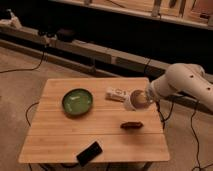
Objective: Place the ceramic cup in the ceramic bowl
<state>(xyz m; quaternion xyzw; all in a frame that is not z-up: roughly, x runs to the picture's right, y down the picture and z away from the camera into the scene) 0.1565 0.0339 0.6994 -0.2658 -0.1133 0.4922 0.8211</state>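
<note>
The ceramic cup (136,100), white with a greyish inside, hangs roughly upright, a little tilted, over the table's right part, its mouth facing the camera. My gripper (146,98) reaches in from the right on the white arm (182,82) and is shut on the cup, its fingers mostly hidden behind it. The ceramic bowl (77,102), wide, green and dark-rimmed, sits on the left half of the wooden table (60,135), well to the left of the cup, with nothing in it.
A flat white packet (116,93) lies just left of the cup. A small brown item (131,125) rests below the cup and a black flat device (90,152) near the front edge. Cables run over the floor; a dark shelf stands behind.
</note>
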